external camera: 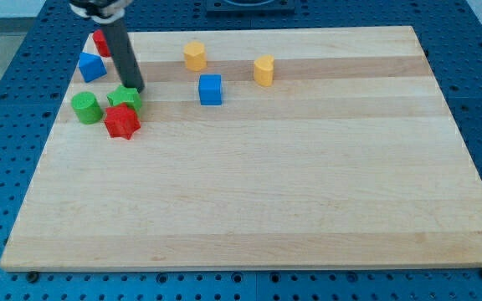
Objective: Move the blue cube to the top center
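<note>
Resting tip: my tip (135,89) ends a bare rod with no jaws, touching the green star (125,99) at its 12 o'clock edge
Blue cube: (211,89) at 3 o'clock from my tip, apart, upper board (308,209)
Red star: (122,122) at 6 o'clock of green star

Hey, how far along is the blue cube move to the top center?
Done: nothing that shows; the blue cube sits left of center, below the two yellow blocks. In hand: my tip is well to its left, at the green star-shaped block, not touching the cube. Left: reach it and push it toward the top center.
</note>
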